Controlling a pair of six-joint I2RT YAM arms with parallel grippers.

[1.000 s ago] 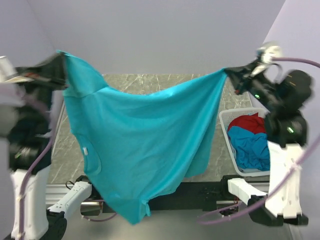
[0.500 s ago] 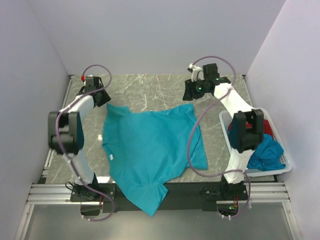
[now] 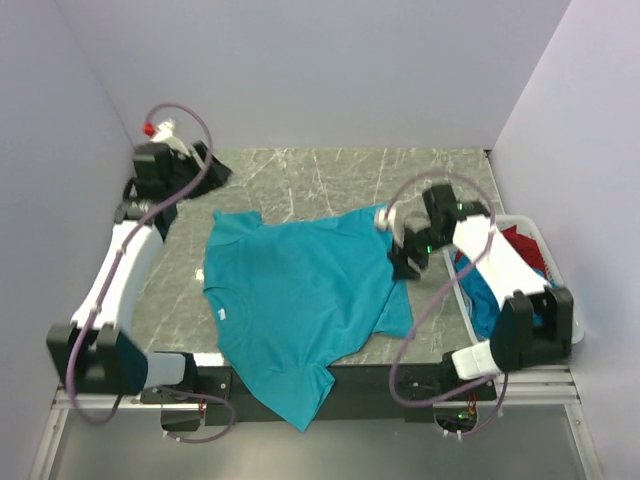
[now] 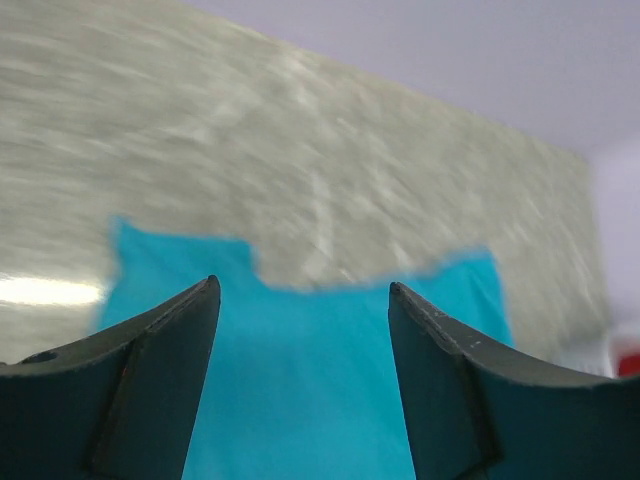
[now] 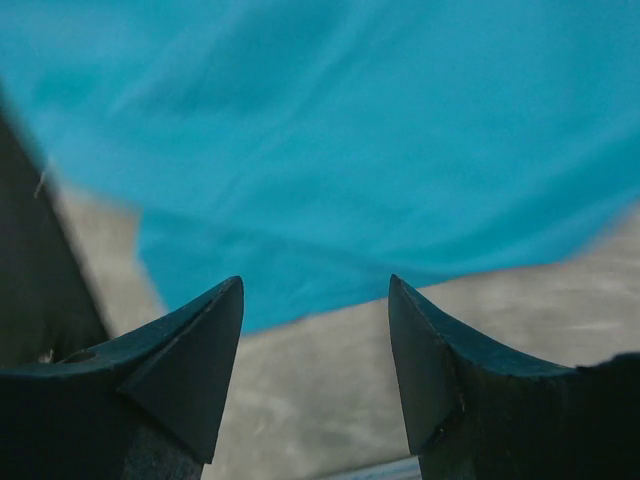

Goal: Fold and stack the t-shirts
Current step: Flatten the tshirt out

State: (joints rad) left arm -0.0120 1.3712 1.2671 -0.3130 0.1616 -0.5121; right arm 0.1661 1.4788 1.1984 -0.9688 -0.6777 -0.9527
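The left gripper (image 3: 212,168) sits in the upper left of the overhead frame, its jaws spread with nothing between them; in the left wrist view its fingers (image 4: 150,385) frame bare marble and the top edge of the teal t-shirt (image 4: 300,390) below. The right gripper (image 3: 405,262) hangs at centre right of the overhead frame, just above the shirt's right edge, jaws likewise parted and empty; its fingers (image 5: 185,365) look down on teal cloth and a strip of tabletop.

The teal t-shirt (image 3: 300,300) lies spread on the marble table (image 3: 330,175) in the middle of the frame, its lower part hanging over the near edge. At the right edge, a white basket (image 3: 520,225) holds a red shirt (image 3: 520,240) and a blue shirt (image 3: 482,300), partly hidden by the right arm.
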